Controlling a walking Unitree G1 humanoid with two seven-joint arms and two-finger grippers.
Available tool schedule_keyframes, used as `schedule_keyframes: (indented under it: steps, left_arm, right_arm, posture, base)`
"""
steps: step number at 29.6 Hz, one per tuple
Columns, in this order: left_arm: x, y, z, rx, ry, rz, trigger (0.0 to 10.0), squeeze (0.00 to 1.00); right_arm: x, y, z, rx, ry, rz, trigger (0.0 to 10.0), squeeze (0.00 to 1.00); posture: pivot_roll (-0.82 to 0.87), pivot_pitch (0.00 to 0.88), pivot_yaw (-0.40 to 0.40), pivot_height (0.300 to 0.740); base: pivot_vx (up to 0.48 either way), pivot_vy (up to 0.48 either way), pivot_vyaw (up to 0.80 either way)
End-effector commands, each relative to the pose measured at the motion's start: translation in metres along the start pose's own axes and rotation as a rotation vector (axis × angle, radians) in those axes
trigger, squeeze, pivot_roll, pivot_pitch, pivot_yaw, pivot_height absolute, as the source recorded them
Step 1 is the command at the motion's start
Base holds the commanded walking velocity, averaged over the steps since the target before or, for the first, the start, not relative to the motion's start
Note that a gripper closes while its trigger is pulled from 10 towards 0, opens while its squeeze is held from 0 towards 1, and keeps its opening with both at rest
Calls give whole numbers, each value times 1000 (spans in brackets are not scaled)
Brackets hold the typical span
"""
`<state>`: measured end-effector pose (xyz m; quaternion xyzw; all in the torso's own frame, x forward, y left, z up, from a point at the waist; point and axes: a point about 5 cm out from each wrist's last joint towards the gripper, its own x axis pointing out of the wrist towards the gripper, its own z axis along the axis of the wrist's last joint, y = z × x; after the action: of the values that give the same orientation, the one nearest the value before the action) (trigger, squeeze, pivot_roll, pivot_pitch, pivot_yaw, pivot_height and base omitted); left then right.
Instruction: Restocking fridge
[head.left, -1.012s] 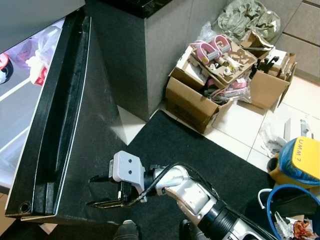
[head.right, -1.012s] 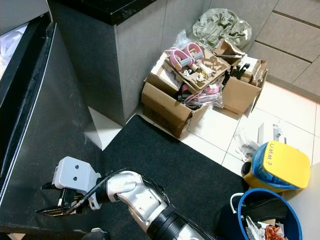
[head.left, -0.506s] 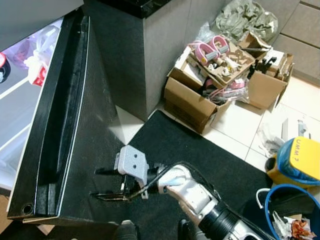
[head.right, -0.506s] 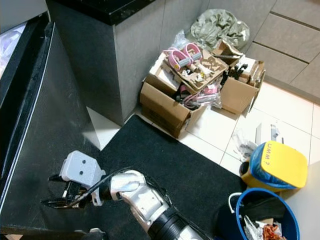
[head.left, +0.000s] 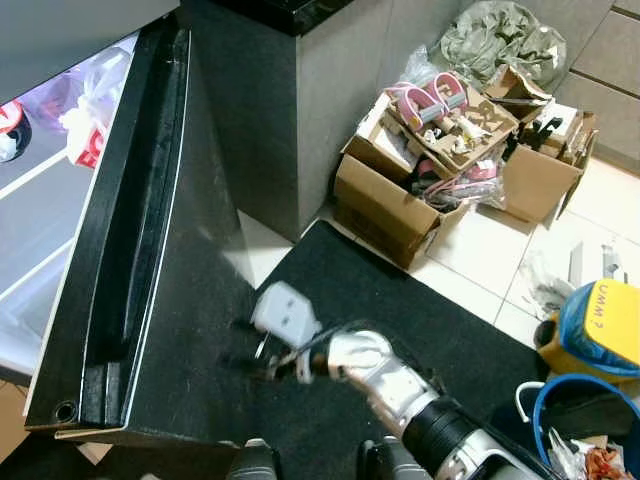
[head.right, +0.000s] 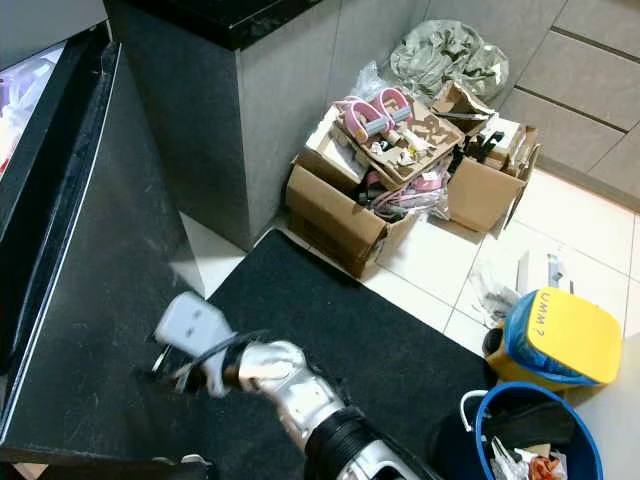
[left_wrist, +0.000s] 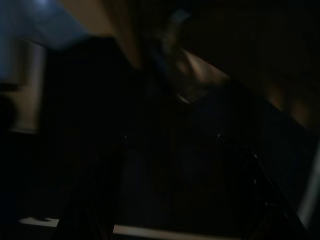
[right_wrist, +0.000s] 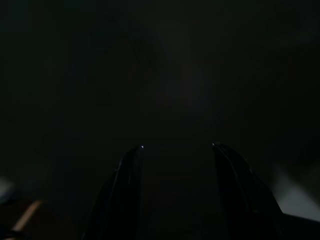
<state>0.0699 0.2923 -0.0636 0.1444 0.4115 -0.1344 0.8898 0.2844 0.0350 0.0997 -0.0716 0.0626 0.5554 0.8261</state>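
Restocking a fridge, seen from the head camera. The fridge door stands wide open, its dark outer face turned toward the robot and its inner rim running along the left. Beyond that rim lies the lit fridge interior, where pale shelves carry a white bag with red print and a red-and-white item at the far left edge. The fridge thus already holds some goods; whether these were placed by the robot cannot be told.

The right tool, motion-blurred, sits low in front of the door's outer face, over the black floor mat. In the right wrist view its two black fingers stand apart with nothing between them. The left tool appears in a very dark wrist view; its fingers appear to be spread, and nothing is seen between them.

Judgement: no item is in hand, so the present load, if any, is finished, and either another item must be fetched or the door closed. Household odds and ends and rubbish, not stock, lie well apart from the fridge: open cardboard boxes by the dark cabinet, and a blue bucket beside a yellow-lidded container.
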Motion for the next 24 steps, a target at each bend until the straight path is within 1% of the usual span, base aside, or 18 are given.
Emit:
schedule_keyframes:
  steps: [1,3,5,6,7,8,9,11,12,14,15,16,18,19,20,21,22,24]
  left_arm:
    - [3,3,3,-28,-5,46,10000,0]
    - [3,3,3,-28,-5,46,10000,0]
    - [11,12,21,-15,-69,48,10000,0]
    - [11,12,21,-15,-69,48,10000,0]
    - [13,13,29,10,-101,26,10000,0]
    - [13,13,29,10,-101,26,10000,0]
    - [14,11,35,39,-133,-17,10000,0]
    - [14,4,42,85,-172,-140,10000,0]
    - [14,4,42,85,-172,-140,10000,0]
    - [10,-3,41,96,-183,-226,10000,0]
    - [7,-4,39,101,-189,-248,10000,0]
    - [7,-4,39,101,-189,-248,10000,0]
    - [1,-5,36,105,-189,-270,10000,0]
    - [1,-5,36,105,-189,-270,10000,0]
    - [-1,-5,34,103,-186,-279,10000,0]
    - [-1,-5,34,103,-186,-279,10000,0]
    - [-4,-5,32,100,-182,-287,10000,0]
    - [-4,-5,32,100,-182,-287,10000,0]
  right_arm:
    - [10,-13,23,-10,-59,-116,10000,0]
    - [10,-13,23,-10,-59,-116,10000,0]
    - [-44,-57,-27,28,97,-399,10000,0]
    - [-44,-57,-27,28,97,-399,10000,0]
    - [-73,-67,-54,56,181,-497,10000,0]
    - [-73,-67,-54,56,181,-497,10000,0]
    - [-102,-70,-84,75,289,-576,10000,0]
    - [-154,-59,-140,139,514,-693,10000,0]
    - [-154,-59,-140,139,514,-693,10000,0]
    - [-190,-43,-173,174,679,-764,10000,0]
    - [-208,-34,-188,221,747,-813,10000,0]
    - [-208,-34,-188,221,747,-813,10000,0]
    - [-239,-18,-208,311,846,-912,10000,0]
    - [-239,-18,-208,311,846,-912,10000,0]
    - [-249,-12,-213,346,869,-950,10000,0]
    - [-249,-12,-213,346,869,-950,10000,0]
    - [-257,-7,-217,379,870,-984,10000,0]
    - [-257,-7,-217,379,870,-984,10000,0]
  posture:
    - [-19,214,-59,740]
    - [-19,214,-59,740]
    - [-26,214,-58,740]
    - [-26,214,-58,740]
    - [-23,215,-58,740]
    - [-23,215,-58,740]
    - [-22,214,-57,740]
    - [-21,215,-58,740]
    - [-21,215,-58,740]
    - [-14,216,-57,740]
    - [-10,216,-54,740]
    - [-10,216,-54,740]
    - [-8,216,-49,740]
    - [-8,216,-49,740]
    - [-8,216,-49,740]
    - [-8,216,-49,740]
    - [-3,216,-46,740]
    - [-3,216,-46,740]
  base:
    - [0,0,0]
    - [0,0,0]
    - [0,0,0]
    - [0,0,0]
    - [0,0,0]
    - [0,0,0]
    - [0,0,0]
    - [0,0,0]
    - [0,0,0]
    - [0,0,0]
    - [0,0,0]
    - [0,0,0]
    - [0,0,0]
    - [0,0,0]
    - [0,0,0]
    - [0,0,0]
    - [0,0,0]
    - [0,0,0]
